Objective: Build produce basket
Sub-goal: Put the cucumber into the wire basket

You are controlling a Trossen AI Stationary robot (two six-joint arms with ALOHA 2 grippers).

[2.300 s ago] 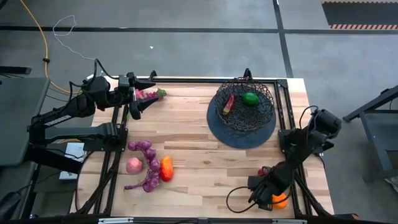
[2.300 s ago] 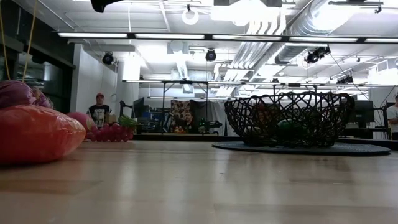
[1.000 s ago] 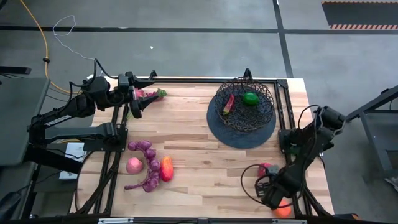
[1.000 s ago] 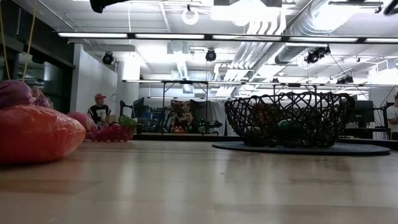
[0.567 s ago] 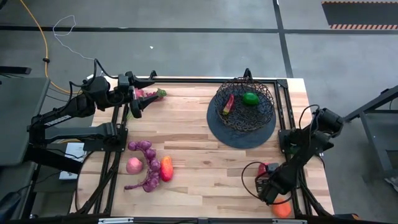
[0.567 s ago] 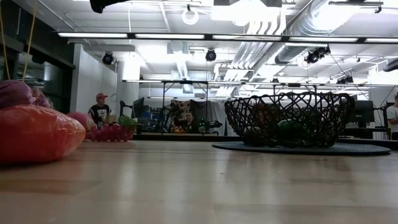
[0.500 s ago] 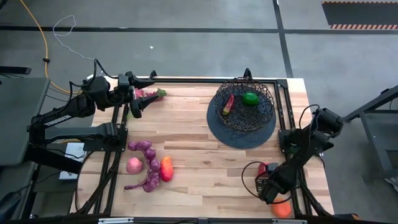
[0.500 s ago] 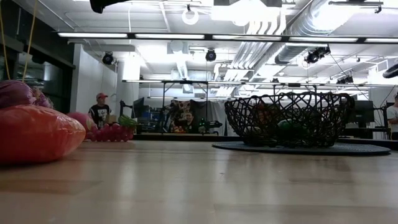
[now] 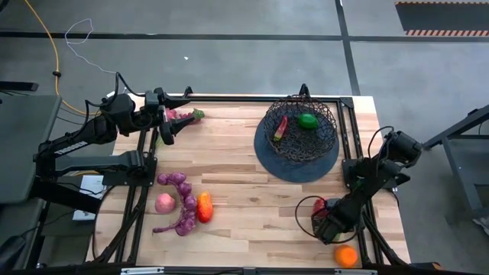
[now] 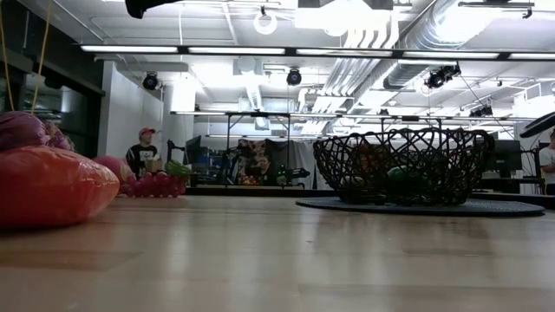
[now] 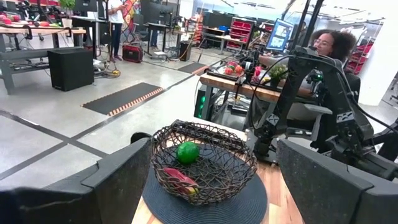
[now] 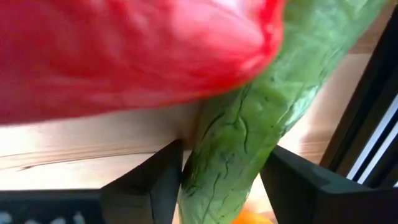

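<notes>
My right gripper [image 9: 322, 215] is at the table's near right, at a long green vegetable beside a red one. In the right wrist view this gripper [image 12: 225, 149] is closing on that green vegetable. An orange [image 9: 345, 256] lies alone by the near edge. The black wire basket [image 9: 298, 128] stands on its grey disc [image 9: 294, 169] at far right, holding a green lime [image 9: 307, 121] and a red-yellow piece [image 9: 280, 128]. My left gripper [image 9: 163, 131] waits open at the far left, beside a pink-red bunch [image 9: 183, 114]. My right gripper has the green vegetable [image 12: 230, 130] between its two fingers [image 12: 155, 174], which lie across it, one on each side. The red one [image 12: 124, 56] lies just past the fingertips. The vegetable rests on the wooden table.
Purple grape bunches [image 9: 180, 200], a pink piece [image 9: 164, 202] and an orange-red piece [image 9: 204, 206] lie at near left. The black frame rails [image 9: 355, 164] run along the table's right side, close to my right arm. Bare wood shows in the table's middle [image 9: 244, 206].
My right gripper has moved away from the orange at the near right corner, toward the far edge and a little right, up to the red vegetable. The orange stays by the near edge. My left arm has kept still.
</notes>
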